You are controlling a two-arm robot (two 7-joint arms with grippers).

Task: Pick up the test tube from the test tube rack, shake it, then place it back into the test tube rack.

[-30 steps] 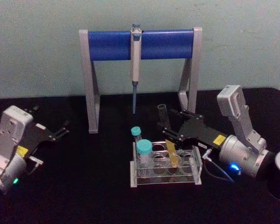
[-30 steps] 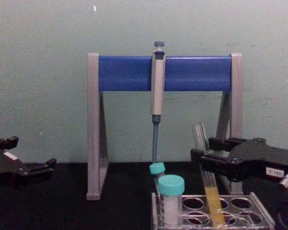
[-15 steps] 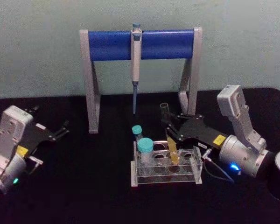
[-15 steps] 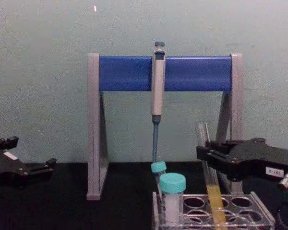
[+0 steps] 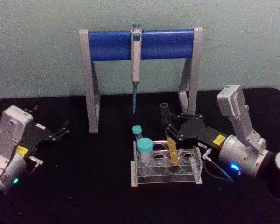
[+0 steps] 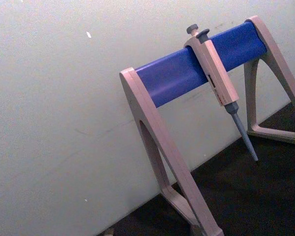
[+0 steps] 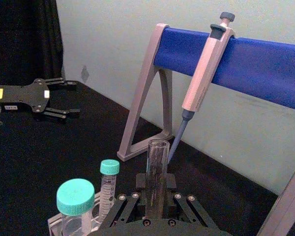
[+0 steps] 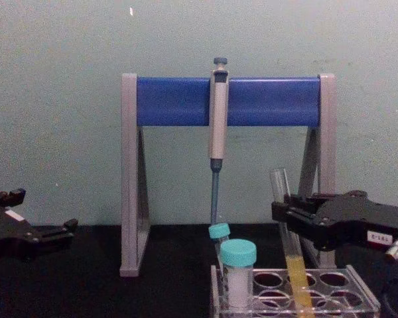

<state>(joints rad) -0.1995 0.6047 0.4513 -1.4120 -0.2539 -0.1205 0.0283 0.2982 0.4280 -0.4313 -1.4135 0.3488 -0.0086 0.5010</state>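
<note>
Head view: the test tube (image 5: 173,154) stands nearly upright in a hole of the test tube rack (image 5: 165,179), open mouth up, top leaning slightly left; the right gripper (image 5: 170,134) clamps its middle; the left gripper (image 5: 50,119) rests spread wide, well apart; gripper labels unreadable.

A plain, pale green wall (image 5: 37,56) stands at the back, evenly lit, with a small white speck (image 8: 131,11) high up on it. A flat black table top (image 5: 84,186) meets it in a straight line. At one end of the wall hangs a dark curtain (image 7: 19,34).
</note>
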